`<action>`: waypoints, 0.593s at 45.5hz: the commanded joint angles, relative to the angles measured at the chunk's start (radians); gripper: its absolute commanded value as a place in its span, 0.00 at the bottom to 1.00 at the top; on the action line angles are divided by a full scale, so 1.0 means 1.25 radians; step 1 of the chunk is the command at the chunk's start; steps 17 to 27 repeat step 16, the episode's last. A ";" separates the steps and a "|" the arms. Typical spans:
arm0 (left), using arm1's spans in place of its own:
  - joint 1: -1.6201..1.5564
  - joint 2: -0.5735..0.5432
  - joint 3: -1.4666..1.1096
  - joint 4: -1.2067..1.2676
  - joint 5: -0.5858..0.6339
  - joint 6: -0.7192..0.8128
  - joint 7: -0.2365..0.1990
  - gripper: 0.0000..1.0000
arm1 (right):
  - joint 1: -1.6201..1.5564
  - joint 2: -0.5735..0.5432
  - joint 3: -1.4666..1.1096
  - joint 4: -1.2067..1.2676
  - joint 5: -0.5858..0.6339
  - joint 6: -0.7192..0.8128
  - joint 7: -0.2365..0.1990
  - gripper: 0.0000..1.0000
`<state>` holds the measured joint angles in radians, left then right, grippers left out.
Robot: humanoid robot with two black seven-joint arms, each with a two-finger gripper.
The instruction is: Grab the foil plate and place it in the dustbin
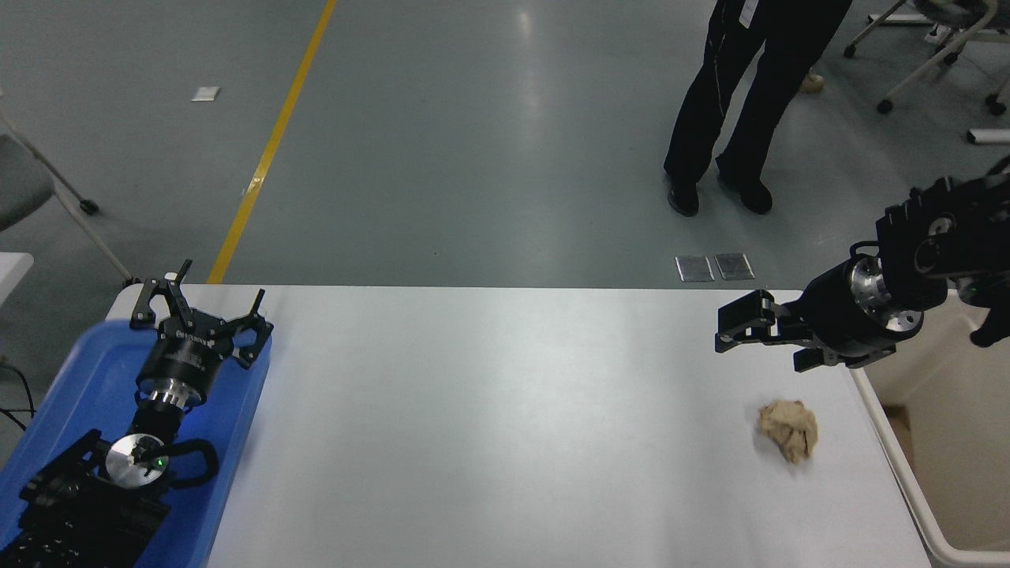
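Note:
The foil plate is not in view anywhere on the table. The beige dustbin (901, 473) stands off the table's right end, with its far part hidden behind my right arm. My right gripper (746, 330) hangs above the table's far right corner, pointing down, open and empty, up and to the left of a crumpled brown paper ball (789, 430). My left gripper (197, 312) is parked open over the blue tray (87, 371) at the lower left.
A person's legs (734, 118) stand on the floor beyond the table's far edge. A chair (31, 181) is at the far left and office chairs at the top right. Two metal floor plates (714, 267) lie just past the table.

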<state>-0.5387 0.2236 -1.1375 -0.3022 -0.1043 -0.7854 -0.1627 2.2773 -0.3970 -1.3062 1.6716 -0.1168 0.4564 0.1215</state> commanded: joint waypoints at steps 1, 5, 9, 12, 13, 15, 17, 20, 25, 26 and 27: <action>0.000 0.000 -0.001 0.000 0.000 0.000 0.000 0.99 | 0.177 0.012 -0.034 0.059 0.004 0.109 -0.001 1.00; 0.000 0.000 -0.001 0.000 0.000 0.000 0.000 0.99 | 0.192 0.011 -0.034 0.059 0.005 0.118 -0.001 1.00; 0.000 0.000 -0.001 0.000 0.000 0.000 0.000 0.99 | 0.193 0.011 -0.034 0.059 0.005 0.120 -0.001 1.00; 0.001 0.000 -0.001 0.000 0.000 0.000 0.000 0.99 | 0.193 0.011 -0.034 0.059 0.005 0.120 -0.001 1.00; 0.001 -0.001 -0.001 0.000 0.000 0.000 -0.001 0.99 | 0.193 0.011 -0.034 0.059 0.005 0.120 -0.001 1.00; 0.001 0.000 -0.001 0.000 0.000 0.000 -0.001 0.99 | 0.193 0.011 -0.034 0.059 0.005 0.120 -0.001 1.00; 0.000 0.000 -0.001 0.000 0.000 0.000 -0.001 0.99 | 0.192 0.011 -0.034 0.059 0.005 0.120 -0.001 1.00; 0.000 0.000 -0.001 0.000 0.000 0.000 -0.001 0.99 | 0.192 0.011 -0.034 0.059 0.005 0.120 -0.001 1.00; 0.000 0.000 -0.001 0.000 0.000 0.000 -0.001 0.99 | 0.192 0.011 -0.034 0.059 0.005 0.120 -0.001 1.00; 0.000 0.000 -0.001 0.000 0.000 0.000 -0.001 0.99 | 0.192 0.011 -0.034 0.059 0.005 0.120 -0.001 1.00; 0.000 0.000 -0.001 0.000 0.000 0.000 -0.001 0.99 | 0.192 0.011 -0.034 0.059 0.005 0.120 -0.001 1.00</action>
